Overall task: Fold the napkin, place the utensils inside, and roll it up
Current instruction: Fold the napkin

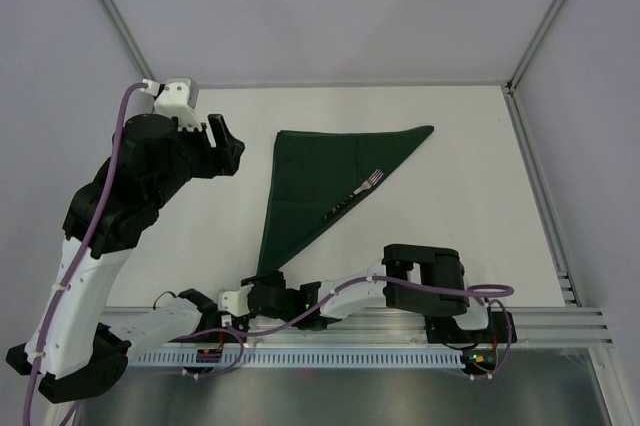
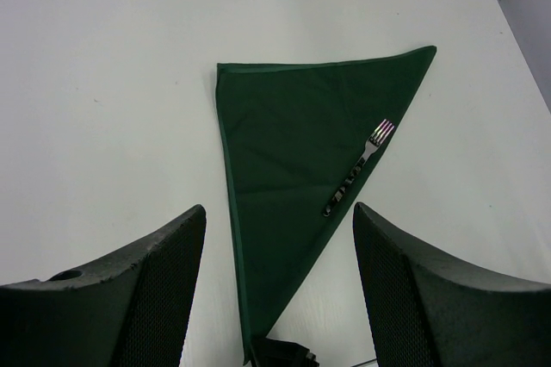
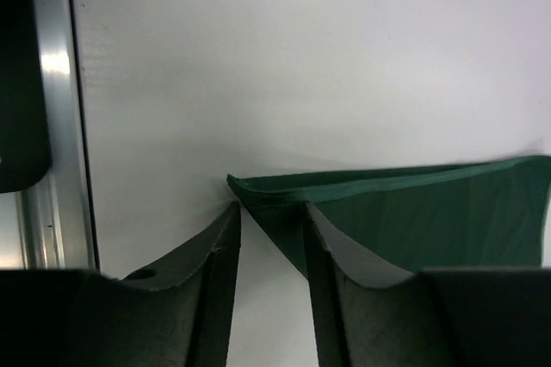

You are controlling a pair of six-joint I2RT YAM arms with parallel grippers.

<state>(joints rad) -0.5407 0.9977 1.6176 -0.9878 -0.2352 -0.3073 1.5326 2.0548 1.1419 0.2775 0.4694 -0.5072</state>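
The dark green napkin [image 1: 320, 181] lies folded into a triangle on the white table, its narrow corner pointing toward the near edge. A fork [image 1: 362, 189] with a dark handle lies on it along the right slanted edge, tines toward the far right. Both also show in the left wrist view, the napkin [image 2: 293, 152] and the fork [image 2: 357, 169]. My left gripper [image 1: 228, 146] hangs open and empty above the table, left of the napkin [image 2: 278, 208]. My right gripper [image 1: 262, 288] sits low at the napkin's near corner [image 3: 413, 212], fingers narrowly apart [image 3: 271, 205], holding nothing.
An aluminium rail [image 1: 400, 321] runs along the near table edge and shows beside my right gripper [image 3: 52, 126]. Enclosure walls and a metal frame post [image 1: 540, 176] bound the table at the back and right.
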